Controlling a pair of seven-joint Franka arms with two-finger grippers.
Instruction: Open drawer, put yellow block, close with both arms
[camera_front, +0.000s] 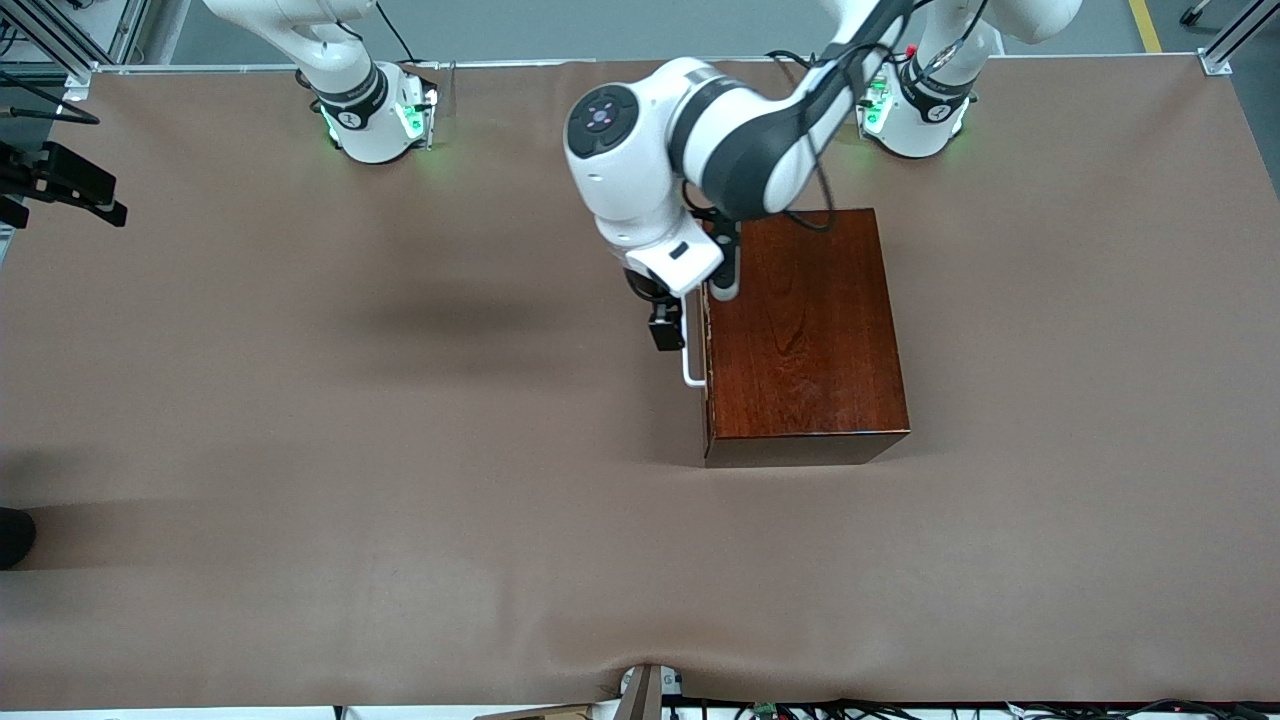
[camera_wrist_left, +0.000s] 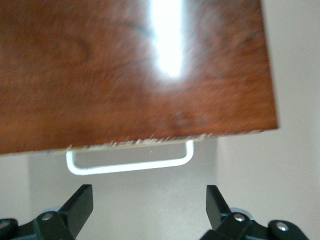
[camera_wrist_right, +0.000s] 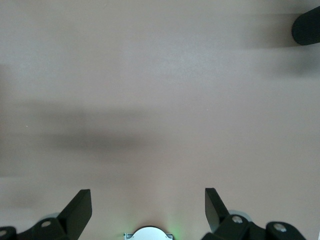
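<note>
Partly hidden, left hand (camera_front: 667, 325) hangs open beside the handle (camera_front: 692, 362).

The right end effector (camera_wrist_right: 148, 209) hangs over bare counter (camera_wrist_right: 165, 90), its two black fingers (camera_wrist_right: 79, 210) spread wide apart with nothing between them. The counter's brown covering fills almost the whole view, plain and smooth. A soft, dark, blurred shadow band (camera_wrist_right: 95, 140) lies across it, roughly level with the space above the fingertips. Between the fingers, at the picture's edge, sits a pale rounded part (camera_wrist_right: 148, 234) with a faint green glow beside it. In one corner of the view a dark rounded object (camera_wrist_right: 307, 25) shows, too cropped to identify
</note>
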